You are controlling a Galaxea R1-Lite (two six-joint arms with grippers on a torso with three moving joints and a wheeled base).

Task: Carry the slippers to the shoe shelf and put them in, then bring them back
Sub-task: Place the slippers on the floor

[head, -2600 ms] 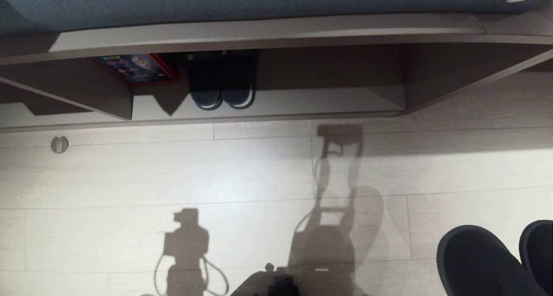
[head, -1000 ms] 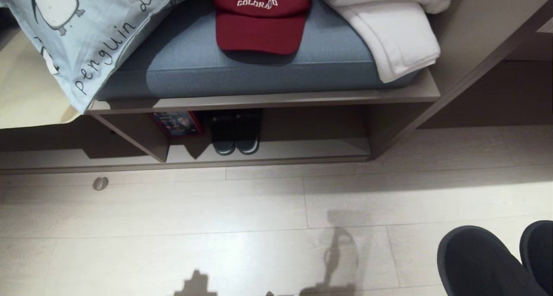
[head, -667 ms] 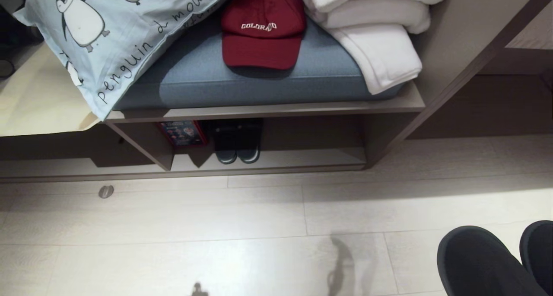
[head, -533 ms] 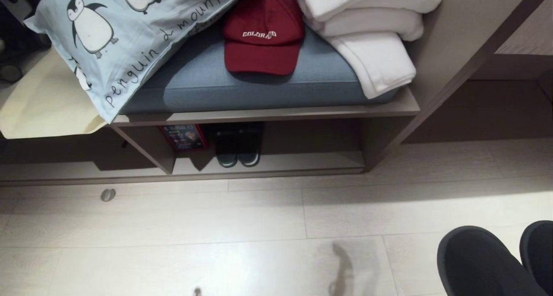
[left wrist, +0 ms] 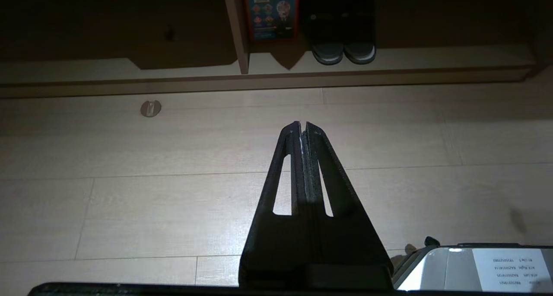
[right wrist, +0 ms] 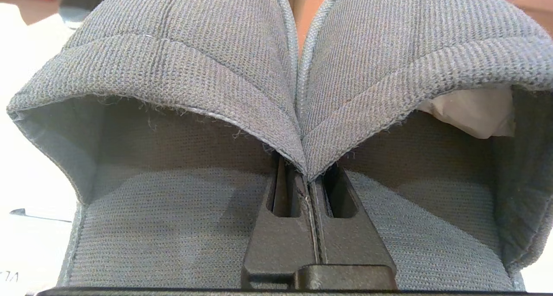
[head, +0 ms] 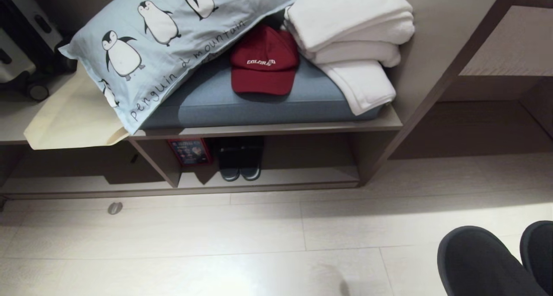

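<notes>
The two grey-blue slippers hang at the lower right of the head view, toes forward, over the pale floor. In the right wrist view my right gripper is shut on the slippers, pinching the inner edges of both toe bands together. The shoe shelf is the low cubby under the bench, ahead and to the left of the slippers. My left gripper is shut and empty above the floor, pointing at the shoe shelf.
A black pair with white sole edges and a red-framed box sit in the cubby. On the bench lie a blue cushion, penguin pillow, red cap and white towels. A round metal stop is set in the floor.
The head camera has tilted upward, so bench and shelf sit lower in the picture and more of the pillow and towels shows. The arm shadows have mostly left the picture. The held slippers keep their place.
</notes>
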